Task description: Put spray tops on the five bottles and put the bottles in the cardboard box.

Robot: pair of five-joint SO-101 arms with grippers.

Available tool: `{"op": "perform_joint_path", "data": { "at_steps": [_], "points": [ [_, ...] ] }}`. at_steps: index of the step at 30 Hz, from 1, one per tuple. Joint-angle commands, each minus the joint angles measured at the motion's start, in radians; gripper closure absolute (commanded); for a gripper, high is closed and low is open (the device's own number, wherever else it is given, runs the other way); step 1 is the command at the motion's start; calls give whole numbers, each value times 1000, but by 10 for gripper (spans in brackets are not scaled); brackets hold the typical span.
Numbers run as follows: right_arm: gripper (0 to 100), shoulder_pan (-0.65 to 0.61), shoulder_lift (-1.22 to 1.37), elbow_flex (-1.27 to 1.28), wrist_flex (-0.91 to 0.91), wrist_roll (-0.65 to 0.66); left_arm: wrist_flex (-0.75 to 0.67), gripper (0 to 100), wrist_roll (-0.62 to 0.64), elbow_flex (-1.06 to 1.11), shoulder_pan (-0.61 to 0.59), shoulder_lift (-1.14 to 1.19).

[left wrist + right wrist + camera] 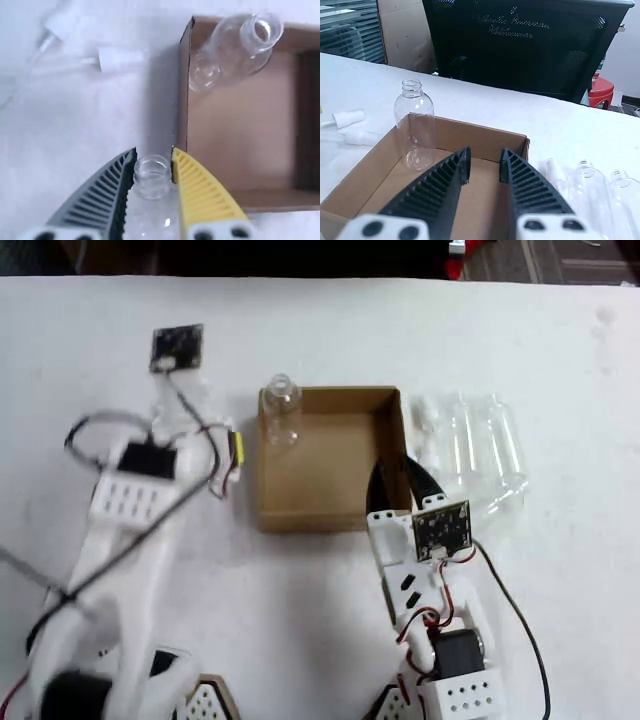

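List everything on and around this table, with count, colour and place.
cardboard box: one, brown, open, mid-table
standing bottle: one, clear, uncapped, in the box's far left corner
held bottle: one, clear, uncapped, just outside the box's left wall
lying bottles: two or three, clear, right of the box
spray tops: two, white, on the table left of the box
table: one, white
chair: one, black mesh, behind the table
left tool: grey and yellow, shut on the held bottle's neck
right tool: black, open, empty, over the box's near right edge
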Motion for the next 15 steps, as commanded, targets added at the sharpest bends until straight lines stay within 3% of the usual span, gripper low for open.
{"op": "perform_joint_path", "data": {
  "at_steps": [1,7,15],
  "points": [
    [911,10,-1,8,-44,12,-364,979,-6,318,1,-326],
    [911,8,-1,8,-44,12,-427,979,-6,476,2,-608],
    [911,8,-1,8,-44,12,-522,979,-9,606,-5,-780]
  ]
}}
